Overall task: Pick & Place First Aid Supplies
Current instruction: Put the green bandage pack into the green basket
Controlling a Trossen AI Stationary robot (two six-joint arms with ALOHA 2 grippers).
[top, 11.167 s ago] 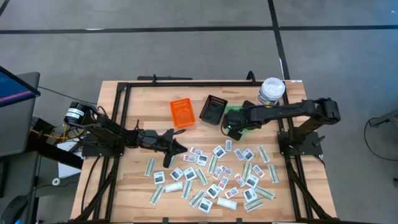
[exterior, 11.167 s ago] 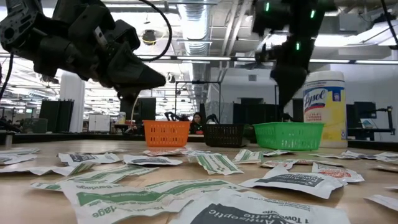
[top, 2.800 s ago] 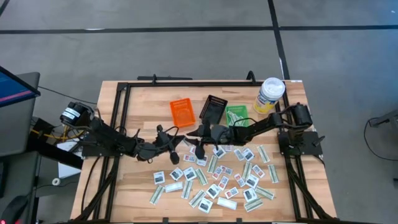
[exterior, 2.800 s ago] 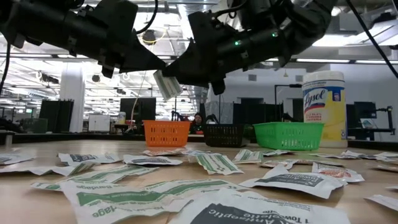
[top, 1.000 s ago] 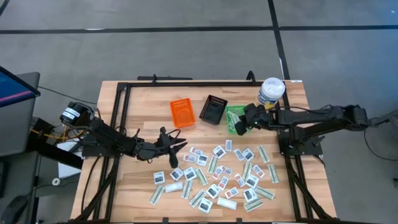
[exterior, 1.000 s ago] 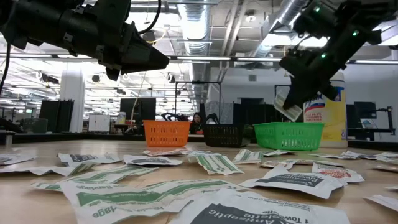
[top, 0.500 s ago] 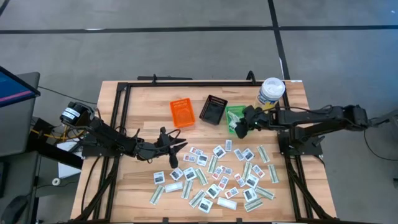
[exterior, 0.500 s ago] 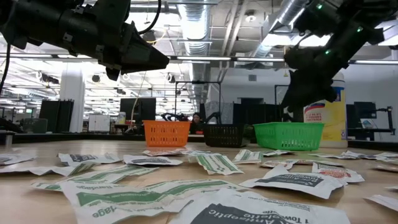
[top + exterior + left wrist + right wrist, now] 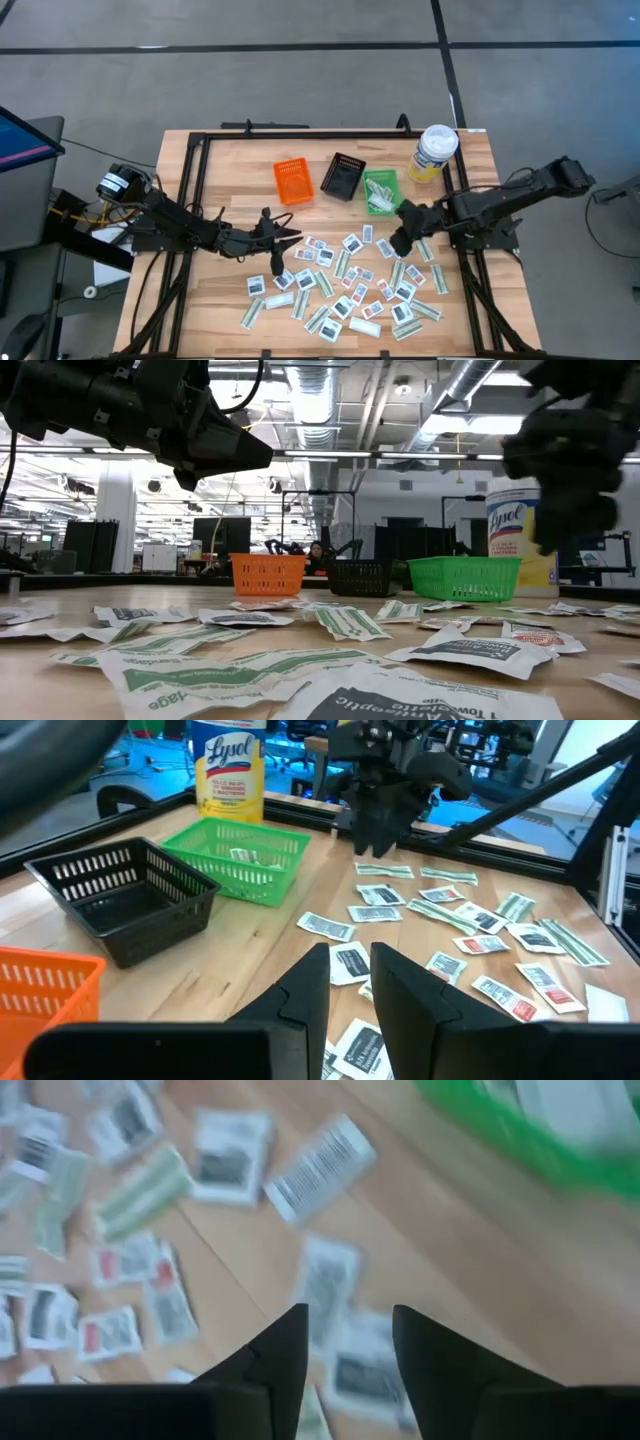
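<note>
Above the packets (image 9: 350, 285) — right end effector (image 9: 345, 1342), open, empty.

Three small bins stood in a row: one orange bin (image 9: 292, 181), one black bin (image 9: 344, 176), one green bin (image 9: 380, 190). One yellow canister (image 9: 434, 152). Several dozen first aid packets (image 9: 345, 280) lay loose; exact count not readable.

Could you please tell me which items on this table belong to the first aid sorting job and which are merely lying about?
Job:
first aid packets
green bin, already holding packets
right gripper, open
left gripper

Lying about:
Lysol canister
orange bin
black bin
</note>
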